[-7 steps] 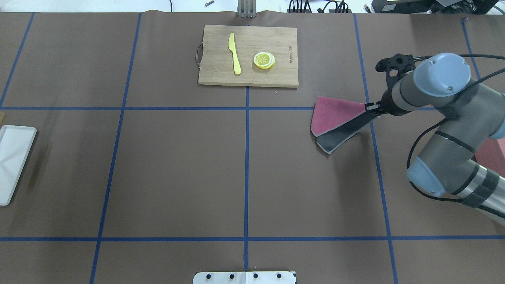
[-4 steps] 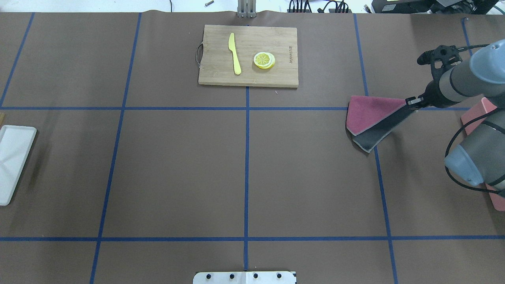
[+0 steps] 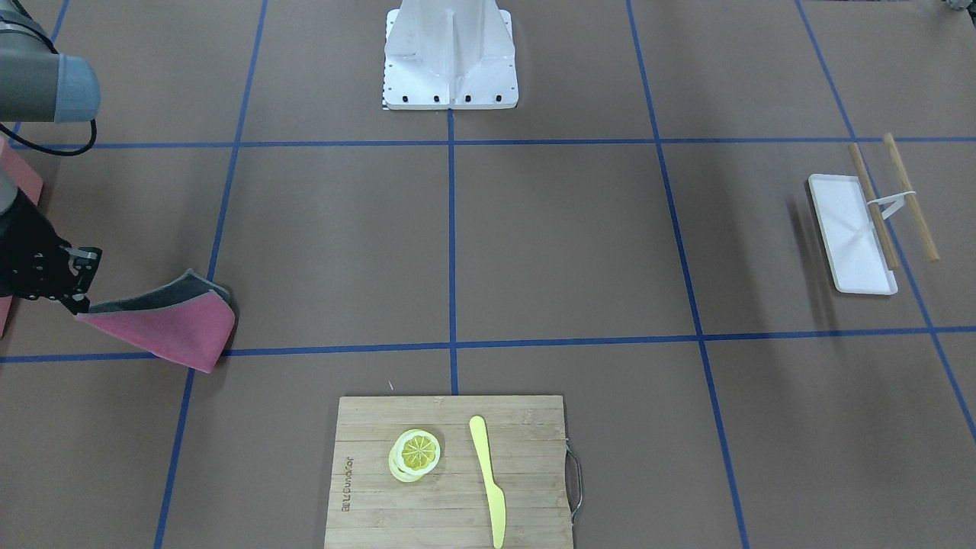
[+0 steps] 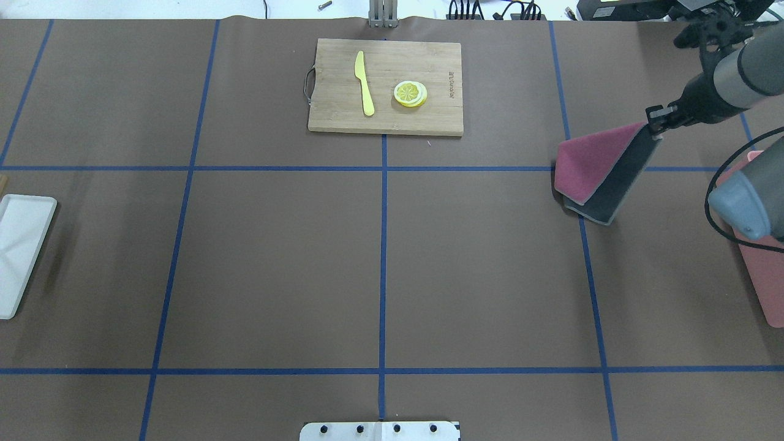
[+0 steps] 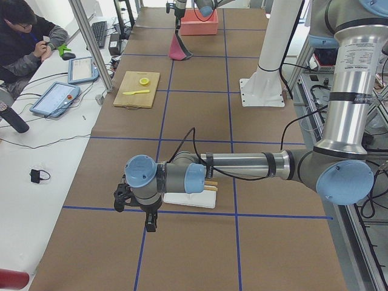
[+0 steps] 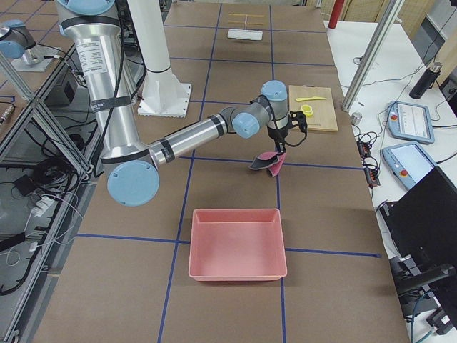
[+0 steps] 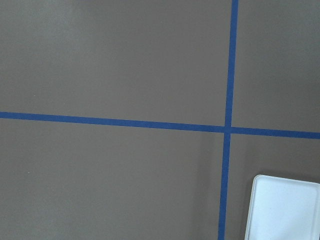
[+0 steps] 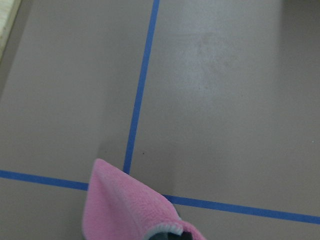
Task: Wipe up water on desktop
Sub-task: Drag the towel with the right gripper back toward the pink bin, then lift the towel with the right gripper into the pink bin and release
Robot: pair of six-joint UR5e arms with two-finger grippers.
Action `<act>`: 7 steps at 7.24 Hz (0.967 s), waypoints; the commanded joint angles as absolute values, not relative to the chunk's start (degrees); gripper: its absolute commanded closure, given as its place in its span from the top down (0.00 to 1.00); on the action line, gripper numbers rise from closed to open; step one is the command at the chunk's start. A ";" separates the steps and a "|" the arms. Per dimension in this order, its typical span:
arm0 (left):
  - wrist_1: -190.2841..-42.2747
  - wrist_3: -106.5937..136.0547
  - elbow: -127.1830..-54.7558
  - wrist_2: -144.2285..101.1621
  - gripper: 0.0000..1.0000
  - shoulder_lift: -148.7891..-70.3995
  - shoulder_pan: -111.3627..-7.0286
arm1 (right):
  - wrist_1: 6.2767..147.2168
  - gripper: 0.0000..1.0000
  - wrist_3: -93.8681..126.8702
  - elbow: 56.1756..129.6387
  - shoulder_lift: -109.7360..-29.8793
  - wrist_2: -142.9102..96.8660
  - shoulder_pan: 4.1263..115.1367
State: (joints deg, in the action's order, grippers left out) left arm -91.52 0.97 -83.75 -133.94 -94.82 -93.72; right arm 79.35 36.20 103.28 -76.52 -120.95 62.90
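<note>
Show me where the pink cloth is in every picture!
Front-facing: cloth at left, up-left of the board.
Overhead: upper right, right of the board.
Exterior left: far, top middle, past the board.
Exterior right: middle, down-left of the board.
Left wrist: not in it.
Right wrist: bottom edge.
Shared landmark: the board, in all four exterior views.

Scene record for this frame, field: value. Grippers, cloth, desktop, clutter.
desktop: no puddle discernible
right gripper: shut on a corner of the cloth
cloth: pink and grey, folded, hanging, lower edge about at desktop
left gripper: beside white tray, open or shut unclear
cutting board: far side, holds yellow knife and lemon slices
pink bin: robot's right end
</note>
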 commanded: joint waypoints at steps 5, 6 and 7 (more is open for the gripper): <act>-91.49 0.97 -83.76 -133.95 0.99 -94.66 -93.69 | 114.83 0.00 12.83 117.42 -71.71 -129.55 83.28; -91.49 0.97 -83.76 -133.95 0.99 -94.57 -93.69 | 119.48 0.00 3.70 117.33 -72.50 -129.46 87.15; -91.49 0.97 -83.76 -133.95 0.99 -94.57 -93.69 | 122.75 0.00 -5.18 117.33 -74.68 -128.94 91.36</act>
State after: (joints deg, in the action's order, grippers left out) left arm -91.49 0.97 -83.76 -133.94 -94.60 -93.69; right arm 117.73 6.13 117.26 -72.68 -129.29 86.03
